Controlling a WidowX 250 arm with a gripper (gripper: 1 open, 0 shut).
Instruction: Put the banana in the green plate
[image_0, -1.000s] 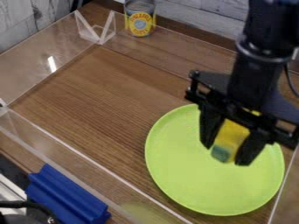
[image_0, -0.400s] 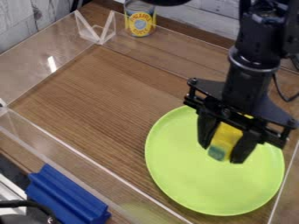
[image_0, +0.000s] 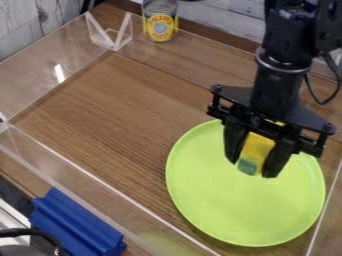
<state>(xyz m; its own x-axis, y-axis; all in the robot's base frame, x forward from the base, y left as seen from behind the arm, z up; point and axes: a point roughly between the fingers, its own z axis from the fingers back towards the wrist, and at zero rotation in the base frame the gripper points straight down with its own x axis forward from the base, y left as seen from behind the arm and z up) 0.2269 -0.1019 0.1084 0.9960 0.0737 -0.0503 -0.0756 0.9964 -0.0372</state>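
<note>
The green plate (image_0: 214, 200) lies at the right front of the wooden table, a large round lime-green disc with a shallow rim. Above its right half hangs my gripper (image_0: 258, 157), pointing straight down from the black arm. Its two black fingers are shut on the banana (image_0: 255, 153), a stubby yellow piece whose green end points down towards the plate. I cannot tell whether the banana's lower end touches the plate's surface.
A yellow-labelled can (image_0: 160, 25) stands at the back by a clear acrylic stand (image_0: 107, 35). A clear wall (image_0: 54, 165) runs along the left front edge. A blue block (image_0: 74, 228) lies outside it at the bottom left.
The arm with the held banana has drifted slightly left and towards the back over the plate. The grip on the banana is the same.
</note>
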